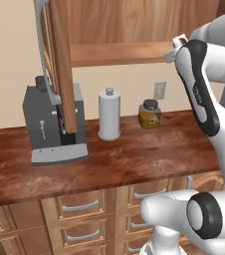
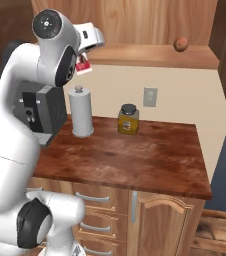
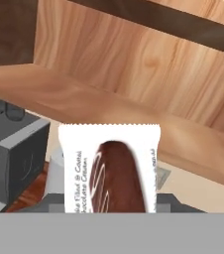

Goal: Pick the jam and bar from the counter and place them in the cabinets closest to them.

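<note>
Fingers (image 2: pixel 86 61): closed on the bar, raised high in front of the cabinet shelf, well above the table.
Bar (image 3: pixel 109 168): a white packet with a zigzag top edge and a picture of a brown chocolate bar on its face; red shows on it from the right base view (image 2: pixel 83 65). It hangs just before the shelf's front edge.
Writing: small print runs sideways down the packet; I can make out something like "Chocolate Cream", the rest too blurred to read.
Cabinet shelf (image 2: pixel 150 56): a light wood plank with a panelled back; a small brown ball (image 2: pixel 180 44) sits on it toward the right.
Table (image 1: pixel 134 159): dark reddish wood grain, carrying a grey coffee machine (image 1: pixel 55 124), a white paper-towel roll (image 1: pixel 109 114) and an amber jar with a black lid (image 1: pixel 149 114).
Wall: a pale outlet plate (image 1: pixel 160 89) behind the jar.
</note>
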You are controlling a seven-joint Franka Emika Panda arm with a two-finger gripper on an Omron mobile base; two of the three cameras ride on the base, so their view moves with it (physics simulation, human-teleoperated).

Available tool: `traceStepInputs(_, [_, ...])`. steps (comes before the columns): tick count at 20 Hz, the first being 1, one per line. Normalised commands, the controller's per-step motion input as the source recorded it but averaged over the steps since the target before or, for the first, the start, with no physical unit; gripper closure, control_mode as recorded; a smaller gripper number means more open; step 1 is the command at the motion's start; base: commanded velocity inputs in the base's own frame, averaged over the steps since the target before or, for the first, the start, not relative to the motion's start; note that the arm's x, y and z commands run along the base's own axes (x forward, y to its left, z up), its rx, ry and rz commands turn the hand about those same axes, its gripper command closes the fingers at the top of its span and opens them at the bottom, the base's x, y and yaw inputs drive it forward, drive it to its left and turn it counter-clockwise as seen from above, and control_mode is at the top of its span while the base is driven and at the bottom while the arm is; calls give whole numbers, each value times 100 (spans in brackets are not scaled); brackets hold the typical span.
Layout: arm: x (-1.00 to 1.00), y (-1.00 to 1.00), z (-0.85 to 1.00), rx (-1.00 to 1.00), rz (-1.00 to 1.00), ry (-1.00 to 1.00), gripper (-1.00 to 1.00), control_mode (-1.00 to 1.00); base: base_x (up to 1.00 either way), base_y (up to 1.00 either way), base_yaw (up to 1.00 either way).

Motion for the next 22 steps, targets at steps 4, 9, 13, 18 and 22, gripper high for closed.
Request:
traceStepInputs(4, [71, 17, 5, 0, -3, 2, 100, -100, 0, 0, 0])
traceStepInputs(9, [83, 12, 15, 1, -3, 2, 100, -100, 0, 0, 0])
traceStepInputs(13, [90, 2, 14, 4, -1, 5, 100, -100, 0, 0, 0])
traceStepInputs(18, [95, 0, 4, 5, 0, 6, 100, -100, 0, 0, 0])
traceStepInputs(22, [96, 0, 0, 4, 0, 5, 100, -100, 0, 0, 0])
